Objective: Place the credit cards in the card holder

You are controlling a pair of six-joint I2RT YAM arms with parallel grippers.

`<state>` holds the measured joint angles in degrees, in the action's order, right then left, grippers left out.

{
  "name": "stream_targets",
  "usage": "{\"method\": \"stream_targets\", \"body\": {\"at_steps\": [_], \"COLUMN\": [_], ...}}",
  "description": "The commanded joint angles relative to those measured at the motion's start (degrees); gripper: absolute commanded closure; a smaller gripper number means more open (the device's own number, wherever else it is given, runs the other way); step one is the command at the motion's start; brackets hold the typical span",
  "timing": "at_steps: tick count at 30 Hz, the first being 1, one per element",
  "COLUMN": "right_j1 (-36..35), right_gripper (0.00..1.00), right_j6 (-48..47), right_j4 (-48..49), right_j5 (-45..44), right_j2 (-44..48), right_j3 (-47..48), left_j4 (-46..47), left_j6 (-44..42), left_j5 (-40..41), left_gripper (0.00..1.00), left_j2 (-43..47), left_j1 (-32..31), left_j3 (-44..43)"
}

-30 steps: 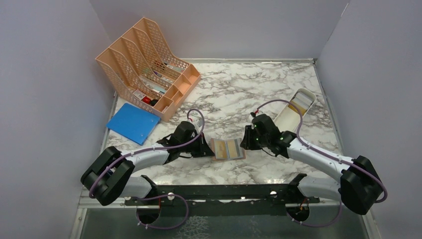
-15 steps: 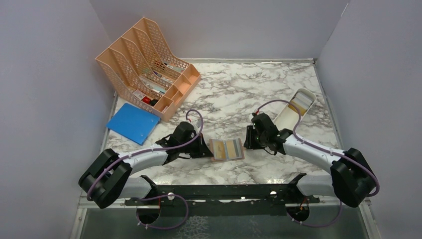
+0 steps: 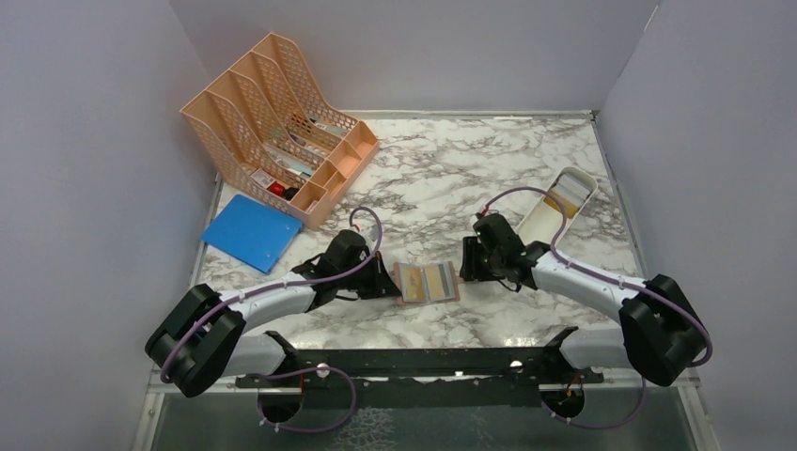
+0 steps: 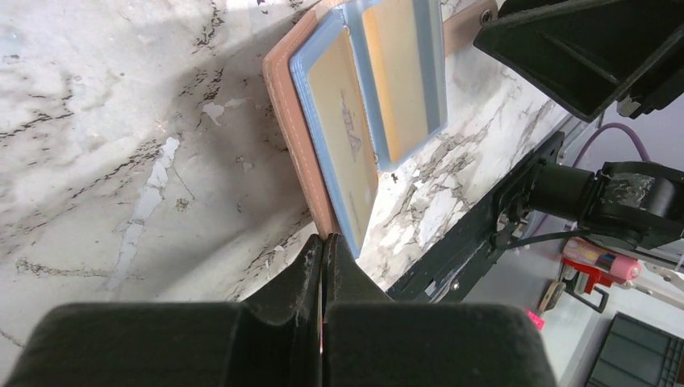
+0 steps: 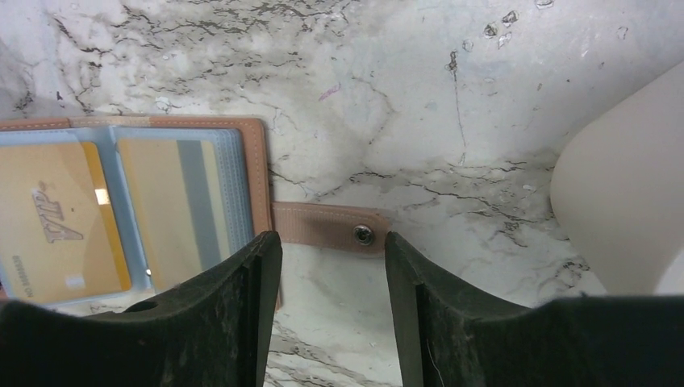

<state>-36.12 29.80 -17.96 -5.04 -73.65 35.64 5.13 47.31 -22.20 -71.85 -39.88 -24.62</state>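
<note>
The table (image 3: 451, 169) has a white marble top with dark lines running through it. Plain grey walls (image 3: 423, 47) stand on three sides. A peach mesh organiser (image 3: 273, 103) sits in the far left corner, with small things in its boxes. A flat blue folder (image 3: 249, 232) lies near it on the table. A white tray (image 3: 559, 202) lies on the right side.

The card holder (image 3: 429, 282) lies open and flat on the table, between the two claws. Two gold credit cards (image 4: 343, 137) sit in its light blue pockets, side by side. Its snap tab (image 5: 331, 227) sticks out flat toward the right.

The left gripper (image 3: 383, 280) is down low, at the left edge of the card holder. Its fingers are pressed tight together, with the card holder's edge pinched between them. The right gripper (image 3: 467, 268) is low at the other side. Its fingers are spread apart, one on each side of the snap tab, and they hold nothing.

A second ago the right arm's big elbow was farther out to the right; now it is nearer the middle. A small green light showed on the right wrist then, and it still shows now. The left arm has hardly moved. The card holder lies in about the same spot.
</note>
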Motion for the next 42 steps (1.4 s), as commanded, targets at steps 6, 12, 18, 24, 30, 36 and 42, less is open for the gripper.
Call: {"method": "stream_targets", "body": {"at_steps": [6, 12, 18, 24, 30, 36, 42], "right_j1": [0.9, 0.9, 0.9, 0.9, 0.9, 0.9, 0.9], "right_gripper": [0.42, 0.72, 0.97, 0.99, 0.99, 0.99, 0.99], "right_j6": [-0.8, -0.5, 0.5, 0.2, -0.7, -1.3, -1.8], "right_j4": [-0.5, 4.5, 7.4, 8.0, 7.8, 8.1, 8.7], "right_j5": [-1.2, 6.6, 10.7, 12.0, 12.2, 12.3, 12.8], "right_j2": [-1.7, -0.3, -0.4, 0.3, 0.5, 0.2, -0.9], "right_j3": [1.5, -0.1, -1.8, -2.1, -1.6, -1.9, -1.8], "left_j4": [-0.1, 0.2, 3.7, 13.2, 15.3, 16.4, 16.7], "left_j6": [-0.5, -0.2, 0.4, 2.6, 1.6, 0.8, -0.3], "left_j5": [1.7, 1.6, -2.1, -8.8, -10.8, -11.8, -11.0], "left_gripper": [1.0, 1.0, 0.81, 0.7, 0.63, 0.58, 0.54], "left_j2": [1.9, 2.2, 2.3, -2.5, -9.2, -15.4, -18.5], "left_j1": [-0.2, -0.2, -0.2, -0.4, -1.7, -3.1, -3.1], "left_j3": [0.7, 0.5, -0.8, -2.6, -7.0, -11.6, -13.7]}}
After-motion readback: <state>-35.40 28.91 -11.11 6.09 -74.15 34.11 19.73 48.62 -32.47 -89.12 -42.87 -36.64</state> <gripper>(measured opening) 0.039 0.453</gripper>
